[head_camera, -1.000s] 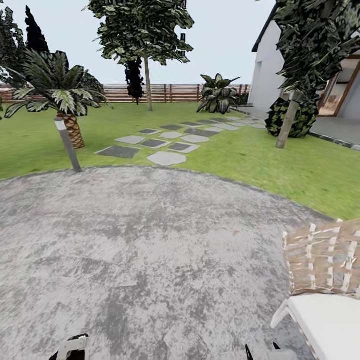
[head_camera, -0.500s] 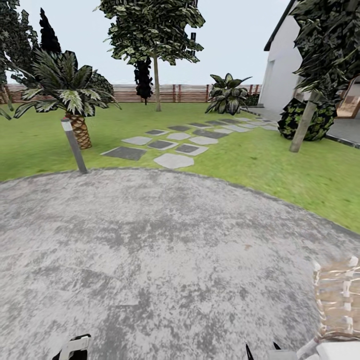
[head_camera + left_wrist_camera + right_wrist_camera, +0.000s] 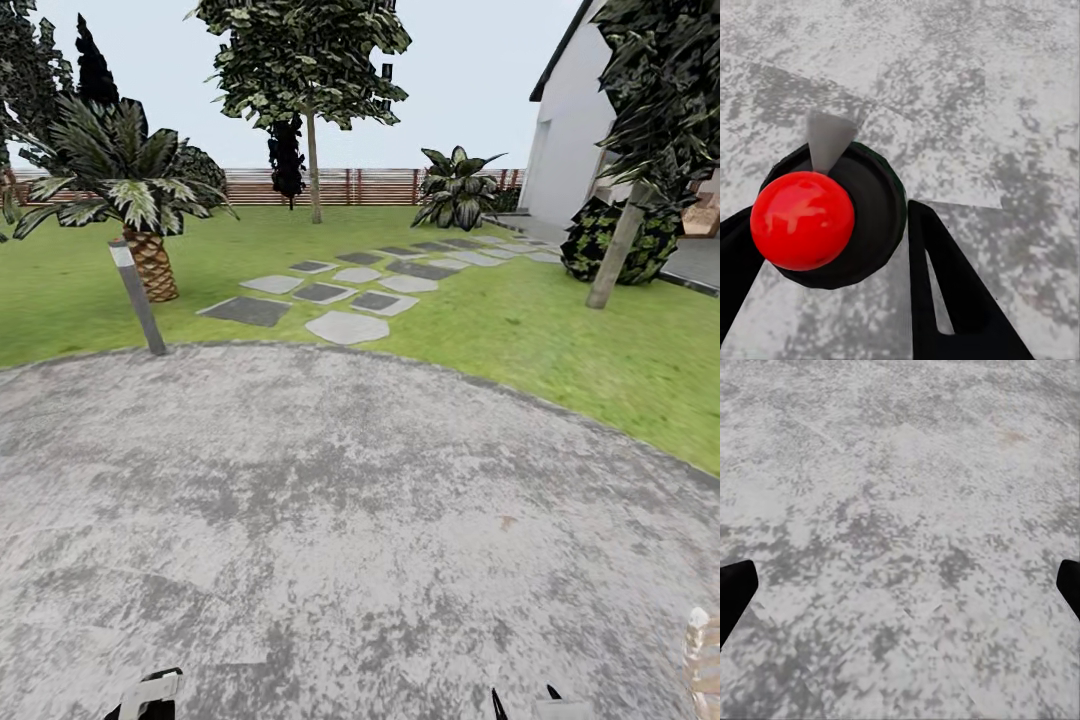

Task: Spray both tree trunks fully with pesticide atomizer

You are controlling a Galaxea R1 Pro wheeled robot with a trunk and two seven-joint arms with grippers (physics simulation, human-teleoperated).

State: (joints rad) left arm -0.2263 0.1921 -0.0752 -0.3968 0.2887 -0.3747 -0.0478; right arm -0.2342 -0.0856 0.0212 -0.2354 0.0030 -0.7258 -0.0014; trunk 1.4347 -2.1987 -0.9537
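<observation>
Ahead of you, a round grey paved patio (image 3: 330, 520) runs out to the lawn (image 3: 520, 320), where grey stepping stones (image 3: 345, 290) lead off toward the brown slat fence (image 3: 370, 186). Past the stones, just short of the fence, stands one tree (image 3: 305, 60) on a thin straight trunk (image 3: 314, 165); the second tree's trunk (image 3: 614, 260) leans up from the grass by the white house wall (image 3: 570, 130). Left of the stones sit a scaly palm (image 3: 140, 200) and a slanted grey post (image 3: 137, 297).

Your left gripper (image 3: 832, 247) pinches the pesticide atomizer (image 3: 832, 217) — red ball top, black body, probably nozzle forward — above the paving. Your right gripper (image 3: 900, 585) hangs over bare paving, fingers (image 3: 735, 592) spread wide.
</observation>
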